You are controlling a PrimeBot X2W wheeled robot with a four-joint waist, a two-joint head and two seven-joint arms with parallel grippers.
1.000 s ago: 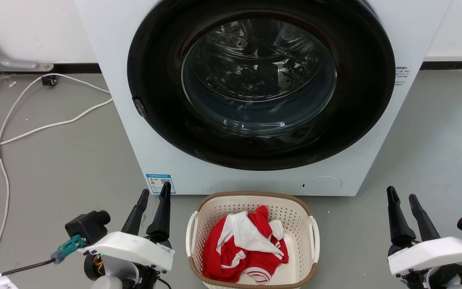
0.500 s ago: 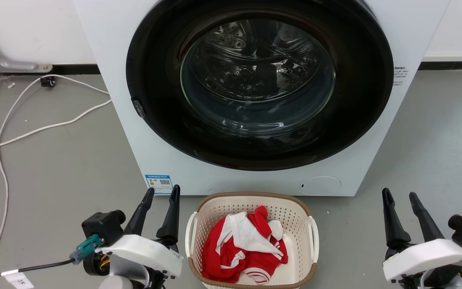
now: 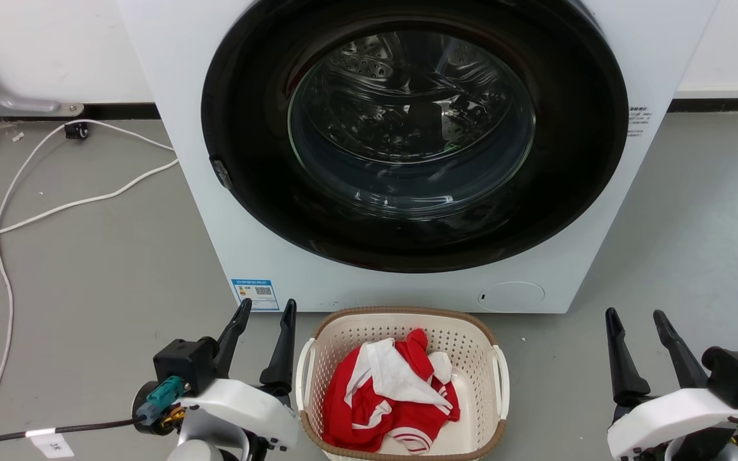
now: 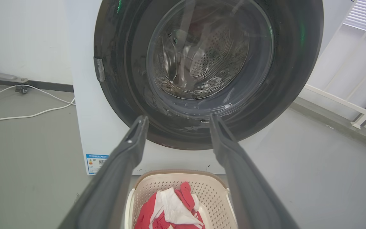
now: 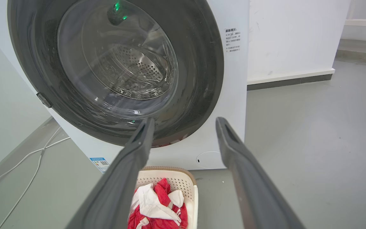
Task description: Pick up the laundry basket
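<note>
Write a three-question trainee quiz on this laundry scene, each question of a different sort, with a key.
1. True or false: the left gripper is shut on the laundry basket.
2. What lies in the laundry basket? A: a red and white garment. B: a blue towel. C: nothing.
3. Fill in: the laundry basket stands on the floor, directly in front of the ____.

Key
1. False: its fingers are apart, and it is beside the basket.
2. A.
3. washing machine.
</note>
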